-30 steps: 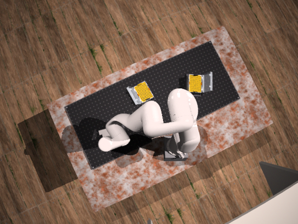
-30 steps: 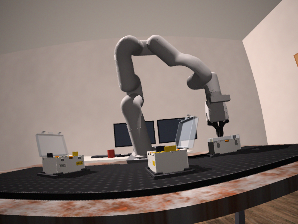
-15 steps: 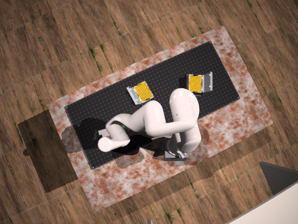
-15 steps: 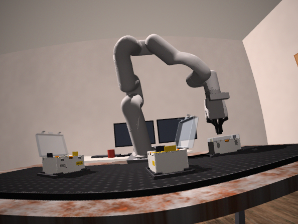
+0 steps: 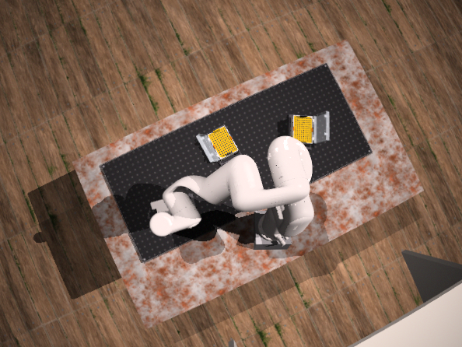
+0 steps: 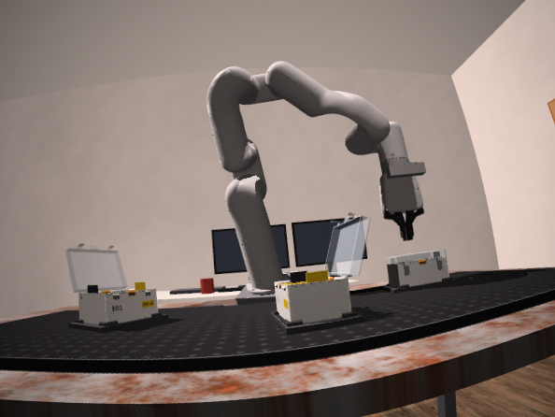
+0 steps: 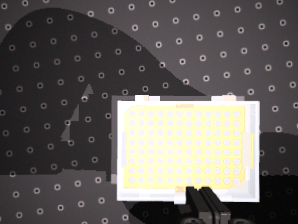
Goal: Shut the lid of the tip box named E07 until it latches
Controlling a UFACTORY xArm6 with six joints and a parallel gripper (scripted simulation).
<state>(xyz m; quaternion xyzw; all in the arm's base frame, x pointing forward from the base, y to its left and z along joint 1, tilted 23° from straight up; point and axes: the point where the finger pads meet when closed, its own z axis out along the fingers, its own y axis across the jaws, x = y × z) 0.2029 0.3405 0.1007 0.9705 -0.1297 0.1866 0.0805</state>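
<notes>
My gripper (image 6: 405, 232) is shut and empty. It hangs a little above a tip box (image 6: 417, 267) at the right of the side view, not touching it. That box's clear lid lies flat on top. In the wrist view the same box (image 7: 187, 150) shows pale yellow tips through the lid, with my shut fingers (image 7: 202, 200) over its near edge. The middle box (image 6: 313, 299) has its lid (image 6: 348, 245) standing open. The left box (image 6: 117, 304) has its lid (image 6: 95, 268) open too. I cannot read the stickers for sure.
From above, two open boxes (image 5: 218, 143) (image 5: 309, 127) show orange tip racks on the black perforated board. The arm (image 5: 233, 187) hides the third box. Two monitors (image 6: 290, 248) and a red cup (image 6: 206, 285) stand behind the table.
</notes>
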